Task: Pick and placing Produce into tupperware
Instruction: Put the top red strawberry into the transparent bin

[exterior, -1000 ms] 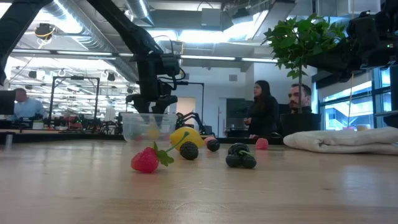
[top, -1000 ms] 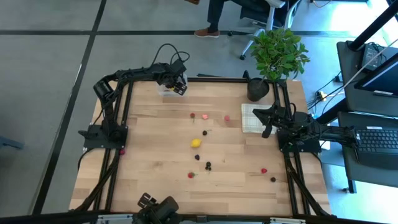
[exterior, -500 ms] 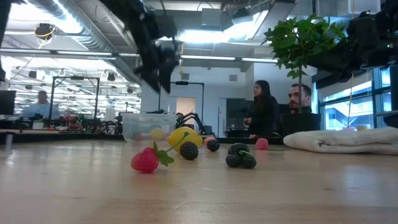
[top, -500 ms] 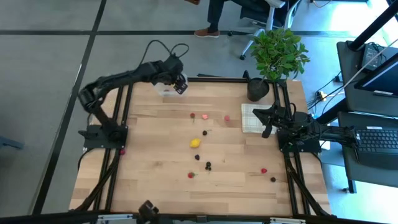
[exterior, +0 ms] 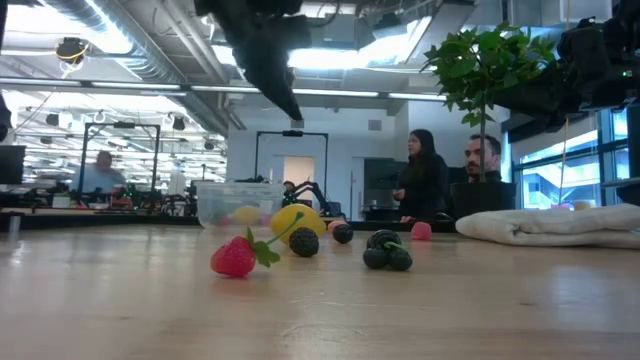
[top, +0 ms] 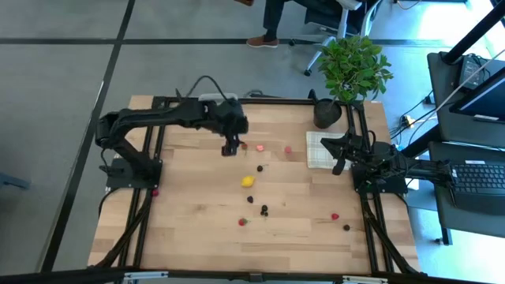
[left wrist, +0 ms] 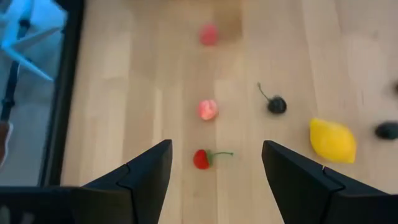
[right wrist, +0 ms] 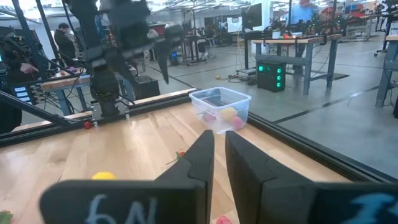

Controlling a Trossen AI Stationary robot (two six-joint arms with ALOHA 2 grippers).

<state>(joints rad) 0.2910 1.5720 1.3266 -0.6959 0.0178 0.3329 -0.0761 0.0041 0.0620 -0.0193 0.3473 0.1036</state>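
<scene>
Left tool (top: 230, 147) hangs over the table's far-middle part, fingers (left wrist: 146, 171) spread wide and empty. Directly between them in the wrist view sits a red cherry with stem (left wrist: 203, 158), a pink berry (left wrist: 208, 109) just past it, another pink one (left wrist: 209, 34) farther on. Off to the side lie a dark cherry (left wrist: 275, 104) and the yellow lemon (left wrist: 333, 140). More produce is scattered toward the near-right part of the table, including a red strawberry (exterior: 234, 258) and dark berries (exterior: 385, 251).

The tupperware (right wrist: 221, 107) sits at the far edge near the far-left corner, with a few pieces already inside.

Right tool (top: 338, 167) waits over the white cloth (top: 317, 150) by the right edge, fingers pressed together, holding nothing.

Handling guess: the cherry looks tiny, light, hard plastic, round, so likely to roll or squirt out. Best to pinch across the round body, centred, not by the thin stem. The lemon is bigger, so it needs a wider spread, across its short side.
</scene>
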